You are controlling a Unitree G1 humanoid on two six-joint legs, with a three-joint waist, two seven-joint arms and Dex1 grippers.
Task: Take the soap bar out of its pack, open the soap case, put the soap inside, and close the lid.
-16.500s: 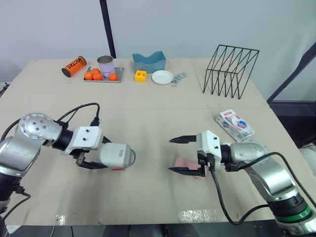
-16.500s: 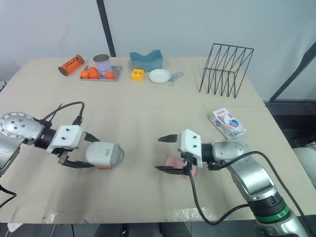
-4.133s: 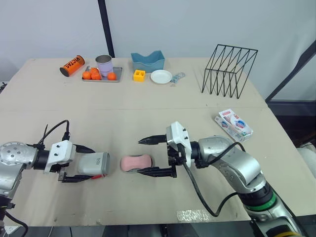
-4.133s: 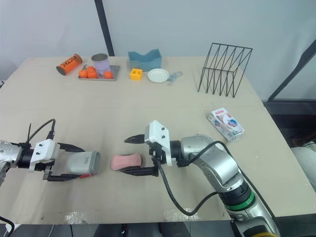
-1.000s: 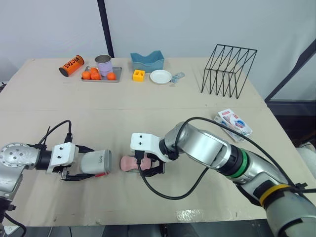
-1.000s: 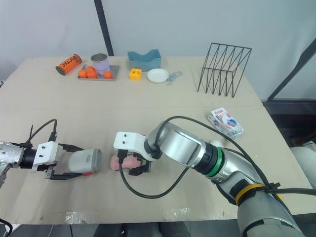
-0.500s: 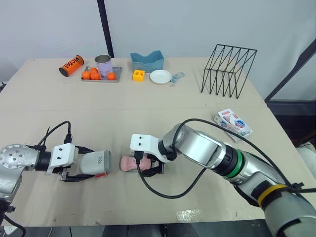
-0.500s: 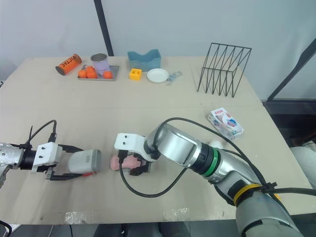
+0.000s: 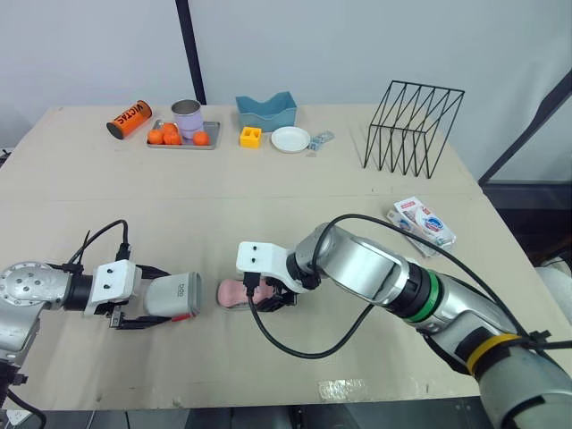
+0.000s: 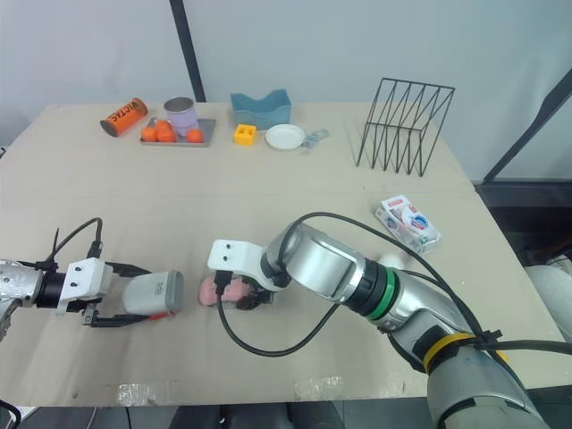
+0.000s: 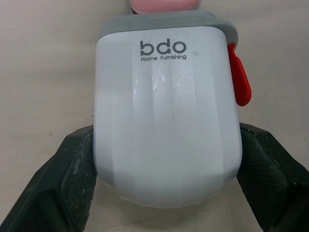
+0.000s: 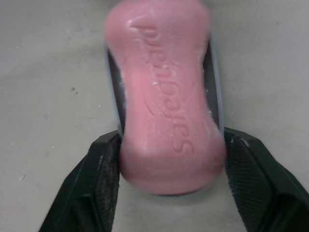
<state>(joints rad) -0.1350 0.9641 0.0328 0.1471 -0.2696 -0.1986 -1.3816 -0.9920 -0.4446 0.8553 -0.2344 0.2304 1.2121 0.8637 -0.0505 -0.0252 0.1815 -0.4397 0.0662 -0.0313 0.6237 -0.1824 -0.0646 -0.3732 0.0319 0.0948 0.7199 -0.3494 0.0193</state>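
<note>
soap case (image 11: 166, 116): dark grey print on the white shell, set in two lines. The upper line reads "bdo" in large lower-case letters. The lower line reads "Home Furnishing" in small type. In the head views the same mark shows on the face turned upward, legible there only as "bdo".
soap bar (image 12: 166, 96): one word in flowing script, pressed into the pink upper face and running along the bar's length. It appears to read "Safeguard".
orange can (image 9: 134, 118): black capitals along the side of the lying can, reading "VICTAS".
soap pack (image 9: 425, 222): red and blue print on white, too small to read.
</note>
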